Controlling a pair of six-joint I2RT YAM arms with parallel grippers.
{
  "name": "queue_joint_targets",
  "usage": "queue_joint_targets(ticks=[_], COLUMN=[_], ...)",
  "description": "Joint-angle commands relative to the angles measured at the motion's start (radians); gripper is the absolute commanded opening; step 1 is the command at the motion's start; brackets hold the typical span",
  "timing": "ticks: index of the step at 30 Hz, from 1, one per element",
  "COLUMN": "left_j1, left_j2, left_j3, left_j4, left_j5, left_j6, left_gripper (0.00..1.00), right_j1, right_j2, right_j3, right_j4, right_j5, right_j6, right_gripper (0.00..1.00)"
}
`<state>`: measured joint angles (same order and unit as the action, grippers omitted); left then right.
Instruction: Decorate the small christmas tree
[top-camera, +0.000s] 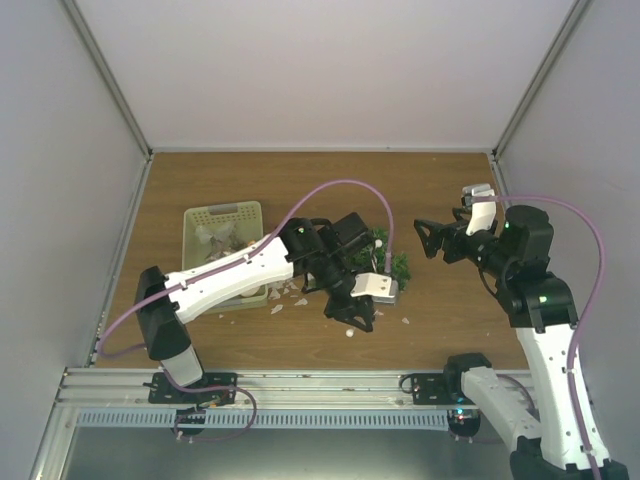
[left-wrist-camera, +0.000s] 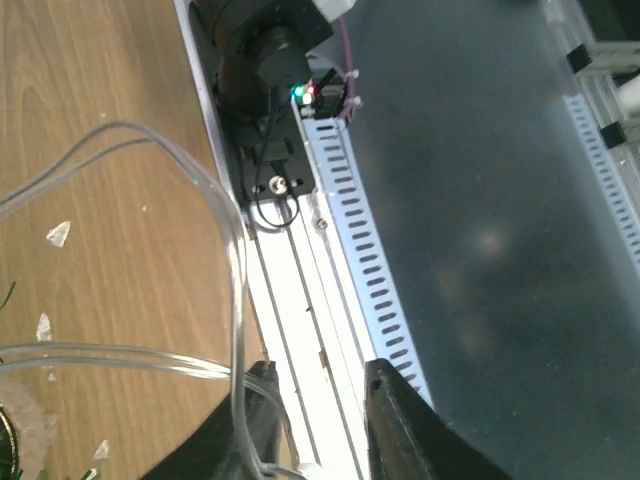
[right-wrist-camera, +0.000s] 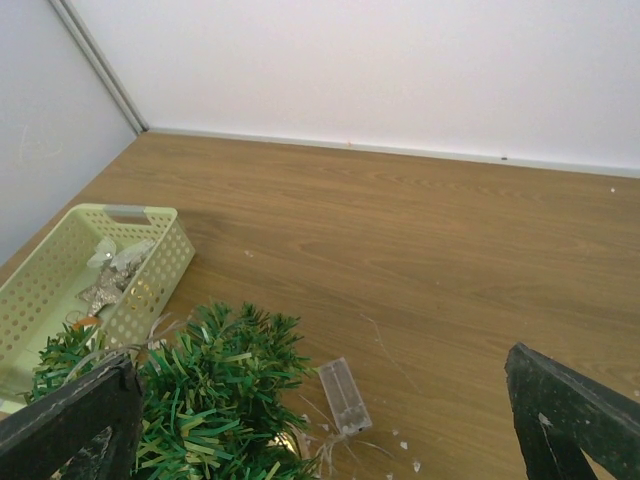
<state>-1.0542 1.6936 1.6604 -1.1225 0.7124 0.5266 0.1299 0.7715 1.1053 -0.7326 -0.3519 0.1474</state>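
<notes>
The small christmas tree (top-camera: 397, 265) stands mid-table, partly hidden behind my left wrist; its bushy green top (right-wrist-camera: 215, 395) fills the lower left of the right wrist view. A clear light-string wire (left-wrist-camera: 236, 250) loops over the table and drapes across my left gripper's left finger (left-wrist-camera: 245, 425). Its clear battery box (right-wrist-camera: 344, 396) lies beside the tree. My left gripper (top-camera: 352, 318) (left-wrist-camera: 320, 430) hovers just in front of the tree, jaws slightly parted with only the white rail showing between them. My right gripper (top-camera: 422, 240) (right-wrist-camera: 320, 420) faces the tree from the right, wide open and empty.
A pale green tray (top-camera: 225, 245) (right-wrist-camera: 60, 290) with silvery ornaments sits left of the tree. Small white scraps (top-camera: 405, 321) lie on the wood. The metal rail (left-wrist-camera: 300, 300) and an arm base (left-wrist-camera: 262, 55) run along the near edge. Walls enclose three sides.
</notes>
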Motion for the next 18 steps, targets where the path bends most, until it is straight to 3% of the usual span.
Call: queue_joint_targets(ticks=[1, 18], left_j1=[-0.009, -0.025], left_j2=[0.020, 0.002], left_j3=[-0.037, -0.052], left_j4=[0.032, -0.034], left_j5=[-0.046, -0.043], left_j6=[0.002, 0.017], left_gripper=[0.32, 0.78], right_j1=[0.003, 0.003], right_j2=[0.000, -0.001], right_j3=[0.001, -0.015], right_j4=[0.016, 0.023], right_j5=[-0.003, -0.017], right_j6=[-0.001, 0.003], right_gripper=[0.99, 0.99])
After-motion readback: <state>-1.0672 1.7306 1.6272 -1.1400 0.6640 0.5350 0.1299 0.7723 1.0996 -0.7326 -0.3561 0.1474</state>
